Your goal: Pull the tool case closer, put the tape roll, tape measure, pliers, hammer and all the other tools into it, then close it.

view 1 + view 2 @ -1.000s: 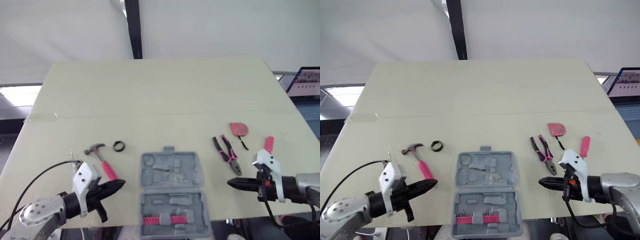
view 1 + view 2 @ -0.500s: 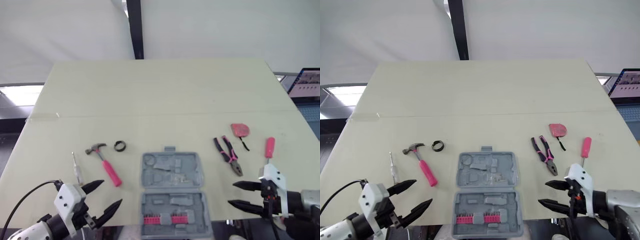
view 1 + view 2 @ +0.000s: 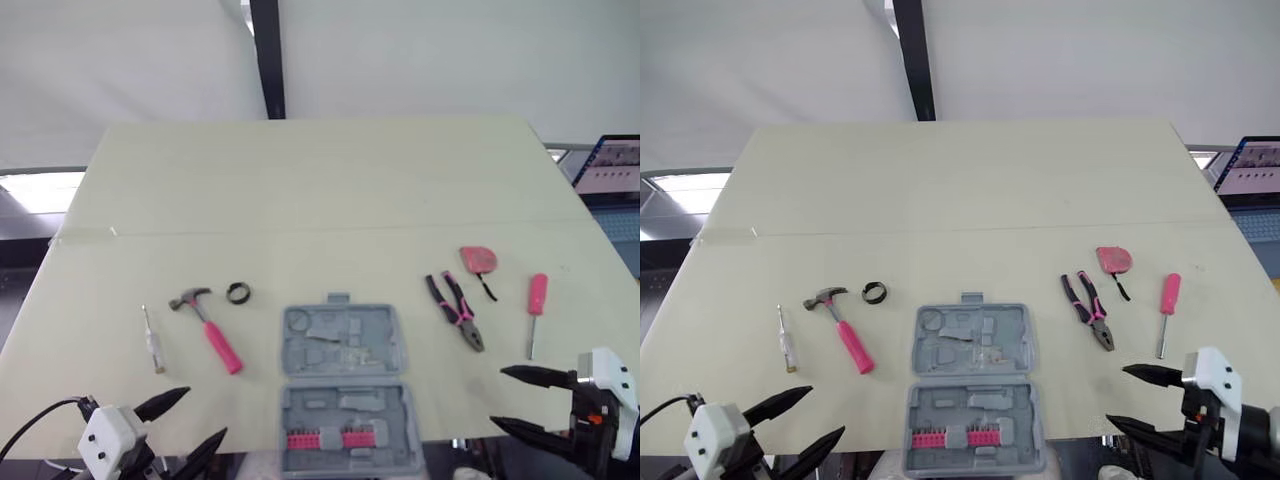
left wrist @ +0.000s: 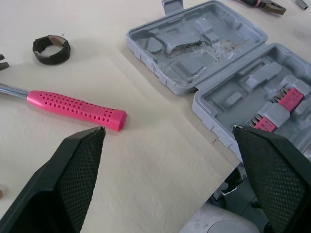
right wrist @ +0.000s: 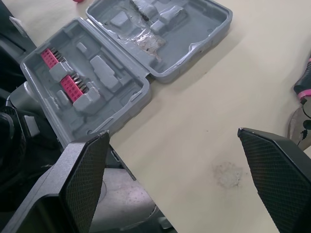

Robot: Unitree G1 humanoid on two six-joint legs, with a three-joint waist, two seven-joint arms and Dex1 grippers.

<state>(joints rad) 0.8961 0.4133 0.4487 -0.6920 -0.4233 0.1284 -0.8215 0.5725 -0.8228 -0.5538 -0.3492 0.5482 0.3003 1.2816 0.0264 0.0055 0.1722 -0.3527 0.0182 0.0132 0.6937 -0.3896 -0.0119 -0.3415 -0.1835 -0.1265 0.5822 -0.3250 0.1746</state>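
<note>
1. My left tool is wide open with nothing in it. It hangs at the near edge of the worktop, about 9 o'clock from the tool case.
2. My right tool is the same deal: fingers spread wide, holding nothing, at about 3 o'clock from the case. Neither one touches anything.
3. The case lies open and flat at the middle of the near edge. The lid half with the latch tab is on the far side. The near half has two pink bit holders in it and sticks out a bit past the worktop's edge. No tools are in the moulded slots.
4. The hammer is at 10 o'clock from the case. Its pink handle points toward the near side and its head is at the far end.
5. The tape roll is just beside the hammer head, between 10 and 11 o'clock from the case, and not touching it.
6. A small clear-handled screwdriver lies further out, between 9 and 10 o'clock.
7. The pliers are at 2 o'clock from the case, with the jaws toward the near side.
8. The tape measure is just past the pliers' handles, between 1 and 2 o'clock, with its black strap trailing off it.
9. The pink-handled screwdriver is further right at 2 o'clock, with its tip pointing toward my right tool.
</note>
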